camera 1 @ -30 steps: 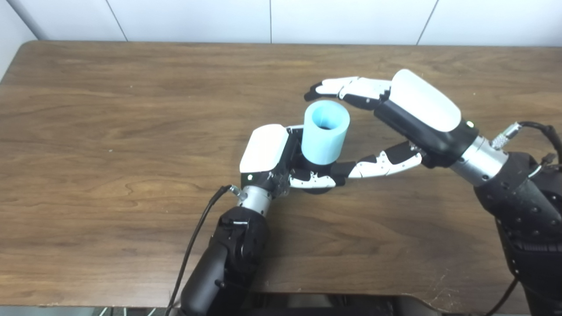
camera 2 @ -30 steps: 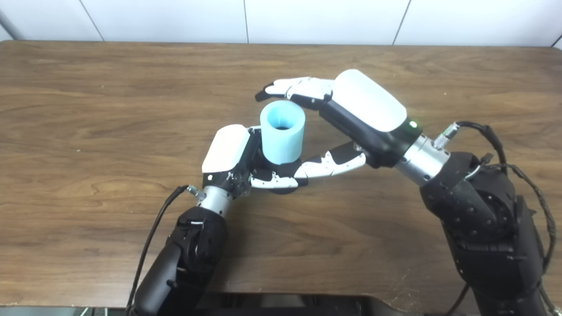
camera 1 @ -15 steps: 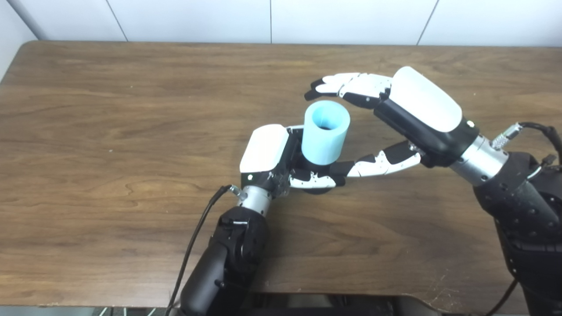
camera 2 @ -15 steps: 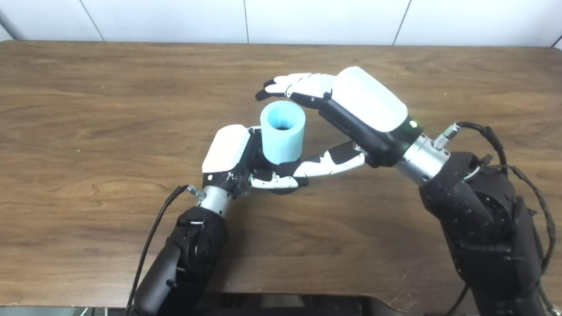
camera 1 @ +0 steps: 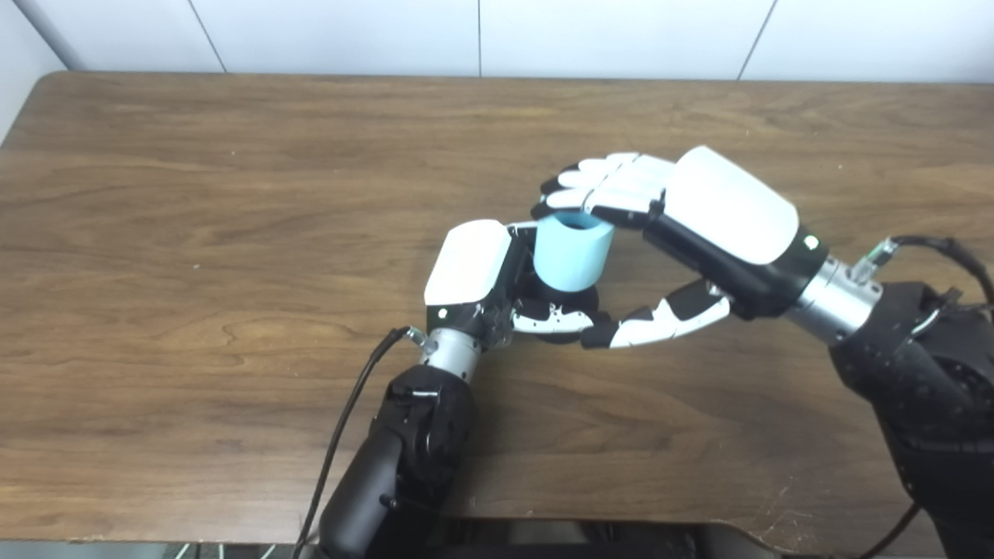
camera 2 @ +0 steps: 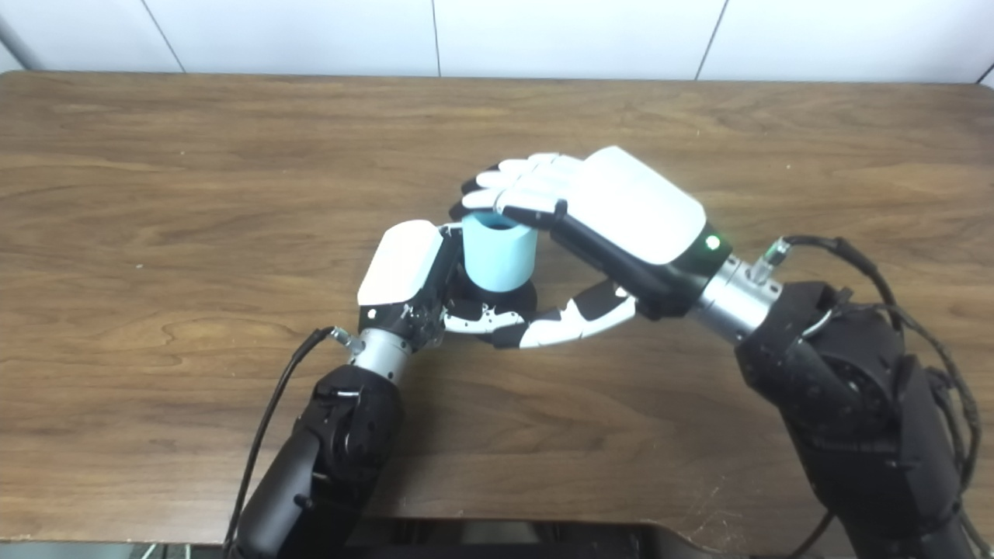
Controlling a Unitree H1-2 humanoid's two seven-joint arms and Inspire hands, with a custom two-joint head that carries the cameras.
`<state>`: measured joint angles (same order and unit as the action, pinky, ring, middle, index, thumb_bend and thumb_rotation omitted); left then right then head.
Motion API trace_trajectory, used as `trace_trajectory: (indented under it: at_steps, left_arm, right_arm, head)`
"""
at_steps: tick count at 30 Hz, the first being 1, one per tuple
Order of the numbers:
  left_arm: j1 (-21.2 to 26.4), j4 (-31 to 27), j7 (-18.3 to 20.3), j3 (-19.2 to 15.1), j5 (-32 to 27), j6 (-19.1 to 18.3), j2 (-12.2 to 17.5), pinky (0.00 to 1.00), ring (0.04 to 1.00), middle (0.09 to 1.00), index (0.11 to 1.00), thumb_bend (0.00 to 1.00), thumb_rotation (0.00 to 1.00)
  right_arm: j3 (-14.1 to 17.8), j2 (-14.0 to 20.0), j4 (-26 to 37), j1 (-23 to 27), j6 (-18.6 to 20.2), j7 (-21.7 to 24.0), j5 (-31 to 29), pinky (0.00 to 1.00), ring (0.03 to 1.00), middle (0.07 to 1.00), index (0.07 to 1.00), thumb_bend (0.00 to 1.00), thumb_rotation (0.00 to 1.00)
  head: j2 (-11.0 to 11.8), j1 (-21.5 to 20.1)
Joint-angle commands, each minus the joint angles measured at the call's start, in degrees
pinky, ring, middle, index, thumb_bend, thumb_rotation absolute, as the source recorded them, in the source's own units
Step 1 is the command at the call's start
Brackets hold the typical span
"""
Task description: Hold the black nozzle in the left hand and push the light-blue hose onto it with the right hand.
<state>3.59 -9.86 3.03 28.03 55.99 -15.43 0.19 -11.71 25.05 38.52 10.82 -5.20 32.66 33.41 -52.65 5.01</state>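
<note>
The light-blue hose (camera 1: 573, 255), a short stubby tube, stands upright near the middle of the surface (camera 1: 194, 233), its lower end seated over the black nozzle (camera 1: 571, 300), of which only a dark rim shows beneath it. The left hand (camera 1: 497, 283) sits at nine o'clock of the hose, clenched around the nozzle with its fingers wrapped under the tube. The right hand (camera 2: 578, 233) comes in from three o'clock: its fingers (camera 1: 598, 182) lie flat across the hose's open top at twelve o'clock, and its thumb (camera 1: 660, 322) reaches below at five o'clock, beside the left hand's fingertips; it grips nothing, it appears to press down with spread fingers. My judgement is that the push is under way or close to finished, though how deep the nozzle sits inside is hidden. The risk from here is an off-centre press: the fingers bear on the far edge of the rim, so the hose could tilt and bind, or skid sideways off the nozzle. A soft wall could also buckle under the load. If the left hand's hold is weak, the nozzle may twist or slide on the wood. The thumb, so near the left fingers, could collide with them. Counted: one hose, one nozzle, two hands, one surface.
</note>
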Motion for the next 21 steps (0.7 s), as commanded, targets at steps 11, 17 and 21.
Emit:
trace_trajectory:
  at_steps: [11, 17, 21]
  left_arm:
    - [-2.2, 2.0, 5.8, 0.5, -0.8, -3.7, 0.8, 0.51, 0.553, 0.545, 0.471, 0.51, 0.0]
    - [-2.2, 1.7, 6.7, 0.5, -0.5, -4.1, 0.8, 0.54, 0.578, 0.553, 0.464, 0.51, 0.0]
    - [-2.2, 1.6, 6.7, 0.6, -0.4, -4.2, 0.9, 0.51, 0.558, 0.549, 0.467, 0.51, 0.0]
  right_arm:
    - [-0.7, 1.5, -1.8, -1.9, -3.9, -1.1, 4.0, 0.83, 0.901, 0.87, 0.808, 0.51, 0.68]
    - [-0.7, 2.0, -2.9, -3.1, -5.2, -2.3, 4.3, 0.86, 0.906, 0.88, 0.809, 0.51, 0.68]
    - [-0.8, 2.4, -3.5, -3.9, -6.2, -3.1, 4.7, 0.86, 0.902, 0.878, 0.808, 0.51, 0.68]
  head:
    - [-0.4, 0.2]
    - [-0.4, 0.2]
    - [-0.4, 0.2]
